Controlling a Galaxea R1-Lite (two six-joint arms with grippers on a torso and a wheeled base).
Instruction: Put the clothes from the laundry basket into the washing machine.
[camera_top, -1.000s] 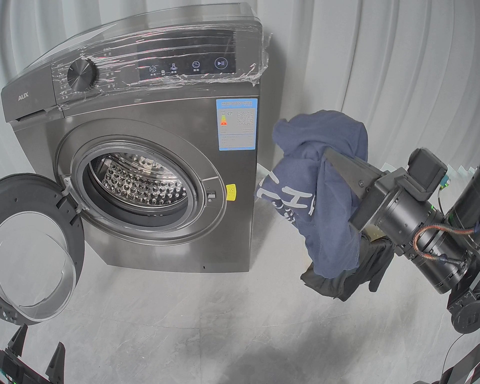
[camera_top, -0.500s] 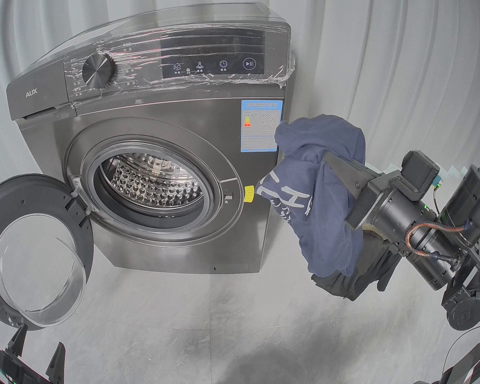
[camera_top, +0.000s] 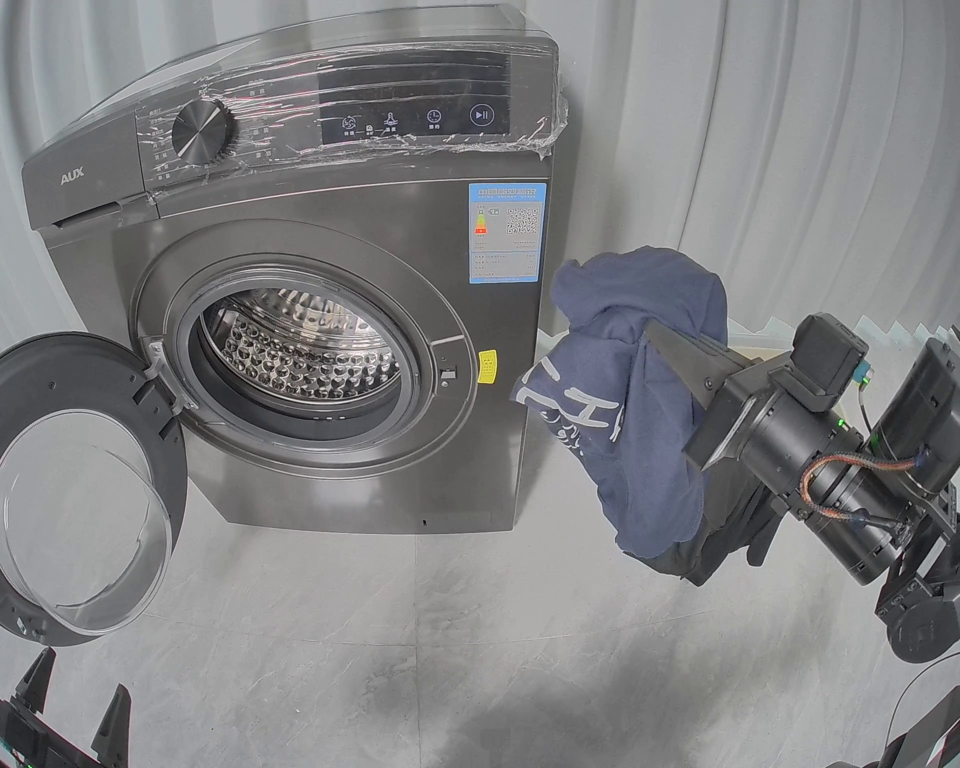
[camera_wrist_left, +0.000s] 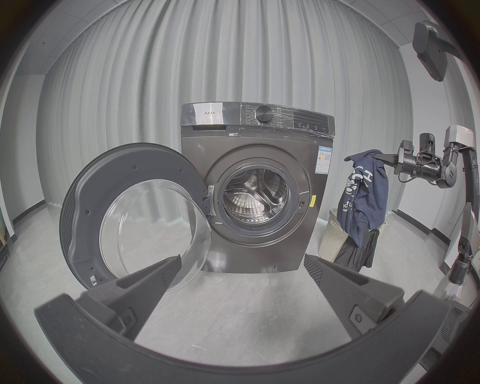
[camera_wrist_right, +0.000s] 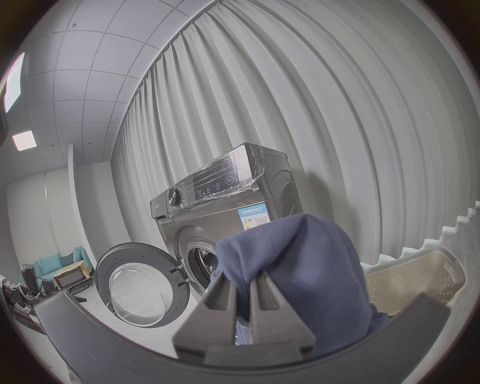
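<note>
While the right gripper (camera_wrist_right: 243, 282) holds a navy shirt (camera_top: 625, 400) up to the right of the washing machine (camera_top: 300, 215), fingers closed on the cloth | black garment (camera_top: 735, 510) hangs under the shirt | laundry basket (camera_wrist_left: 330, 240) on the floor right of the machine | machine door (camera_top: 60, 400) swung open to its left | left gripper (camera_wrist_left: 242, 259) low in front of the machine, fingers spread apart

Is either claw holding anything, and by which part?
The right claw pinches the navy garment by a bunched fold near its top; the left claw is open and empty.
</note>
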